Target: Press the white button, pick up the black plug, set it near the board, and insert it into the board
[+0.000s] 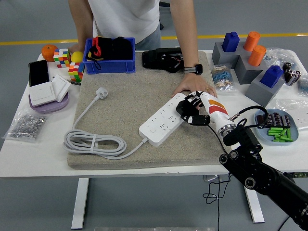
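- A coarse beige felt mat (134,96) covers the middle of the white surface (38,144), its edges thick and squared.
- On the mat a long white plastic power strip (161,122) lies on a slant, its smooth top set with rows of sockets and one small button near its lower left end.
- Its grey-white cable (96,142) runs off the low end into a flat coil, then up to a white plug (101,91) lying loose on the mat.
- The right hand (191,109), black jointed fingers on a white wrist shell with orange and red marks, sits at the strip's upper right end, fingers curled down over that end and touching it; whether they truly grip it cannot be told.
- A person's hand (192,88), watch at the wrist, presses flat on the mat just behind the robot's hand, at the strip's far corner.
- A black plug cannot be picked out; dark items sit in the blue bin (109,65) at the mat's far left corner, well apart from the hand.
- A black device (161,58) lies at the mat's far edge.
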